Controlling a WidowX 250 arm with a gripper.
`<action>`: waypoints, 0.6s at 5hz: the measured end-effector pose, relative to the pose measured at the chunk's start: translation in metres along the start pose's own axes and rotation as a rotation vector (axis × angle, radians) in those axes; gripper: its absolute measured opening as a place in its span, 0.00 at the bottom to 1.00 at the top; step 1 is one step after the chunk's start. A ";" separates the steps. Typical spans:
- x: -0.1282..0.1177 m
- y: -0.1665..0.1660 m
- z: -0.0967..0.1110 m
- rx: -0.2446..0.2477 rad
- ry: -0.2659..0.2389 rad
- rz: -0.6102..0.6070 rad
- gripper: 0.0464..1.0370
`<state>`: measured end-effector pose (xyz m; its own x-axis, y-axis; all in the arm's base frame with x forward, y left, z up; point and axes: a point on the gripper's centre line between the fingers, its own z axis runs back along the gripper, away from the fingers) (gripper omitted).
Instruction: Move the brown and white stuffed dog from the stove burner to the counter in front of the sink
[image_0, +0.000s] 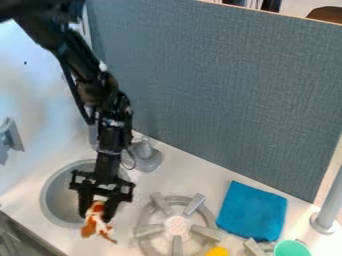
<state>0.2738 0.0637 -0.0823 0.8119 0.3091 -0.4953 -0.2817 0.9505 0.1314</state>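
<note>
One grey partition (220, 90) stands at the far side. Nearer, the round sink (59, 196) lies left, the burner (177, 225) right of it, the blue cloth (252, 211) farther right. By the sink's near right edge, the gripper (97, 214) pinches the orange-and-white toy (89, 228), which hangs between and below its fingertips.

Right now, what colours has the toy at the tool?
The toy is orange-brown and white, best in the camera view.

Toy (97, 218) (orange-and-white), held, hanging down, near sink (45, 201)
</note>
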 end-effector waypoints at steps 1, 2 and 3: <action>0.008 0.004 -0.014 0.019 0.048 -0.008 0.54; 0.006 0.001 -0.019 0.010 0.051 -0.036 0.54; -0.006 -0.011 -0.024 -0.011 0.056 -0.081 0.54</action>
<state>0.2599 0.0506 -0.1013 0.8021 0.2288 -0.5516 -0.2221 0.9717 0.0801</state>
